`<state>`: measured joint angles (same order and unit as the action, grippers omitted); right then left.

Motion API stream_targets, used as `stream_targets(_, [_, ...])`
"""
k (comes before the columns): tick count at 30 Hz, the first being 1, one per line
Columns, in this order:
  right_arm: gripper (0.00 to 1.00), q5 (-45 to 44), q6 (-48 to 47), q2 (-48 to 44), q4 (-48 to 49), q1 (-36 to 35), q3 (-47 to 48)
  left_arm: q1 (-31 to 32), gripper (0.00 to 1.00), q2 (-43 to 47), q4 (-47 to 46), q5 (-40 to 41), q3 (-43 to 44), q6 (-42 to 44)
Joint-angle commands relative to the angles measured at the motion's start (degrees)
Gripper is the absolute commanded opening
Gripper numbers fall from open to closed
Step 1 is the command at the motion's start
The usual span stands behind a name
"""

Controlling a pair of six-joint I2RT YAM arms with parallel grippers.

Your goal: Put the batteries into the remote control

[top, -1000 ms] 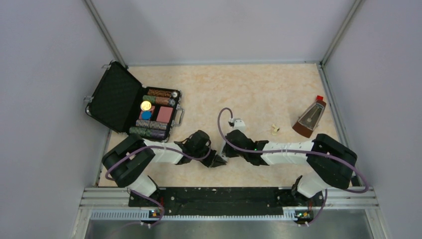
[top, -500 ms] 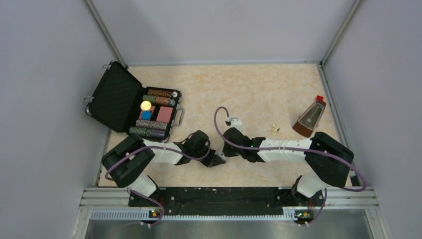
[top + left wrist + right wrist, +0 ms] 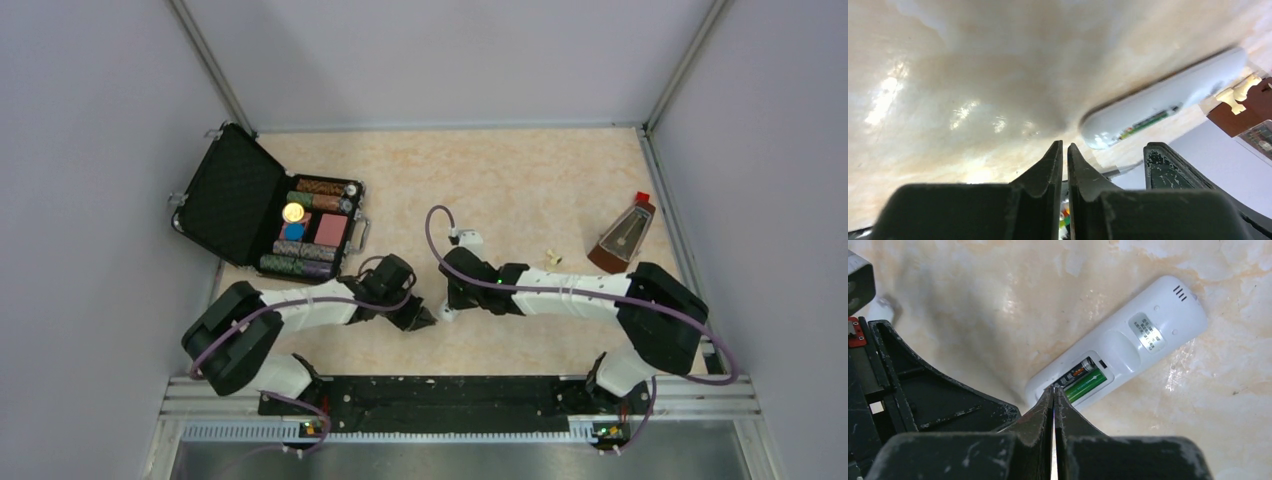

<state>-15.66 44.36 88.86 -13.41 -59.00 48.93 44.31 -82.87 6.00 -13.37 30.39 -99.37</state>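
At the far left of the marbled beige bench (image 3: pixel 530 180) lies an open black foam-lined case (image 3: pixel 235 195) with rolls of coloured chips, well apart from the work. The left tool (image 3: pixel 1064 146) sits low over the bench, its jaws brought together to a thin slit with nothing between them. Just to its right lies the small white oblong plastic remote control (image 3: pixel 1128 347), back face up, its battery bay uncovered. In the bay lie the slim green battery (image 3: pixel 1088 384) and, beside it, the darker battery (image 3: pixel 1074 375). The right tool (image 3: pixel 1053 390) hangs over the bay's near end, fingers pressed together and empty; whether its tips touch the remote I cannot tell. Far right stands a brown pyramid-shaped metronome (image 3: pixel 620 240).

Loading looks essentially done, with both cells in place. What seems left is pressing them fully home and refitting a cover, which I cannot find in these views.
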Motion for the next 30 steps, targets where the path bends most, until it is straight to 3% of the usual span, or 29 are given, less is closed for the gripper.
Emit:
stream_targets(1, [0.05,-2.3,1.6,-4.1,-5.9,-0.4,6.1,-0.4,0.14,6.8,16.5,11.1,7.5,10.6])
stream_targets(12, [0.38,-3.8,8.9,1.2,-8.1,-0.8,13.2,-0.7,0.26,33.1,47.6,45.7,16.3,20.0])
stream_targets(15, [0.48,-4.2,11.6,6.0,-8.4,-3.2,19.2,-0.7,0.3,41.7,50.7,53.1,18.4,25.0])
stream_targets(18, [0.52,-4.4,15.3,12.6,-10.0,-5.8,26.3,-0.7,0.35,49.1,51.4,57.6,21.3,32.0])
stream_targets(23, [0.53,-6.0,26.5,23.6,-15.5,-8.7,36.7,-0.7,0.4,54.1,52.7,60.9,25.8,40.0])
stream_targets(30, [0.56,-11.7,37.2,38.3,-33.1,-12.6,58.2,-0.7,0.41,58.2,56.8,63.4,28.4,42.2])
